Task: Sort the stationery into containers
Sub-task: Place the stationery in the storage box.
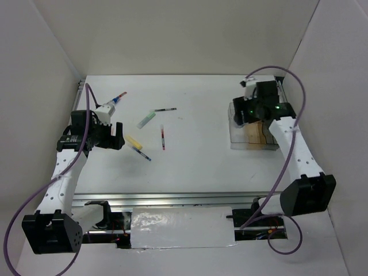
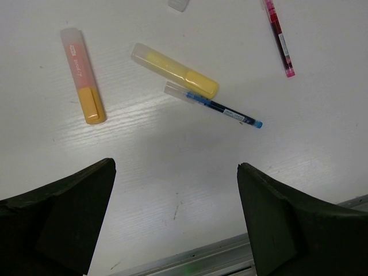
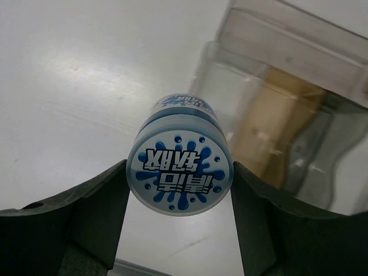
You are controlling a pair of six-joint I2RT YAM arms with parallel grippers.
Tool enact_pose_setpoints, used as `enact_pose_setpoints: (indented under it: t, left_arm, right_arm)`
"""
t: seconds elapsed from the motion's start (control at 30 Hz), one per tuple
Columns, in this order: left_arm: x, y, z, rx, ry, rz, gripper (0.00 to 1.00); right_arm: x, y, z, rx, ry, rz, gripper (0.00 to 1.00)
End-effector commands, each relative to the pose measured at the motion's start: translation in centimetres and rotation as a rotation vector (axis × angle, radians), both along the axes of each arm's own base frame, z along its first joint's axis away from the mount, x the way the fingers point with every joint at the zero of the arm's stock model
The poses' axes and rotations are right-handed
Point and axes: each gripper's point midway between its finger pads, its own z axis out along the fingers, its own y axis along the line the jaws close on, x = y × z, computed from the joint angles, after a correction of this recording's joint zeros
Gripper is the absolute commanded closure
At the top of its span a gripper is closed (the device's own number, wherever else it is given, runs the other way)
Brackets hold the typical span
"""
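Got the tub clamped in the right claw right by the box, left claw gaping wide over a yellow marker, an orange marker and a pen on the surface.

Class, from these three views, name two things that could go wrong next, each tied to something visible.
1. The right gripper pinches the blue-white tub by its curved sides, beside the clear box; it might slip or land outside.
2. Under the open left gripper, the blue pen lies close beside the yellow marker; grabbing one may drag the other.
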Motion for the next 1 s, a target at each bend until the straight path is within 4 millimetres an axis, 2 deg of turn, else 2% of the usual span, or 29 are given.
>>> enact_pose_setpoints:
  t: [0.0, 0.07, 0.1, 0.17, 0.2, 0.3, 0.33, 0.5, 0.97]
  left_arm:
    - [1.0, -0.5, 1.3, -0.038, -0.040, -0.006, 0.01]
    - [1.2, -0.6, 1.5, -0.037, -0.046, -0.022, 0.01]
    - [1.3, -0.7, 1.8, -0.038, -0.057, -0.026, 0.01]
    - [1.3, -0.8, 1.9, -0.042, -0.066, -0.033, 0.01]
    - [1.5, -0.8, 2.1, -0.042, -0.075, -0.033, 0.01]
    - [1.6, -1.1, 1.9, -0.051, -0.073, -0.046, 0.01]
    - [1.6, -1.1, 1.8, -0.051, -0.071, -0.046, 0.01]
    - [1.6, -1.1, 1.7, -0.049, -0.065, -0.046, 0.01]
    - [1.7, -0.8, 1.1, -0.041, -0.065, -0.038, 0.01]
  right_arm:
    - [-1.0, -7.2, 2.2, -0.060, -0.026, -0.128, 0.53]
    - [-1.2, -10.4, 2.1, -0.089, -0.024, -0.186, 0.53]
    - [-1.6, -13.3, 2.1, -0.094, -0.019, -0.261, 0.53]
    - [-1.7, -15.9, 1.9, -0.108, -0.018, -0.307, 0.53]
    - [-2.0, -18.0, 1.4, -0.111, -0.002, -0.360, 0.53]
    - [-1.9, -20.0, 1.1, -0.113, 0.006, -0.384, 0.53]
    - [-2.0, -20.7, 0.4, -0.101, 0.032, -0.398, 0.53]
    - [-1.1, -21.0, -0.8, -0.045, 0.080, -0.392, 0.54]
    - [1.9, -20.7, -3.5, -0.062, 0.107, -0.396, 0.53]
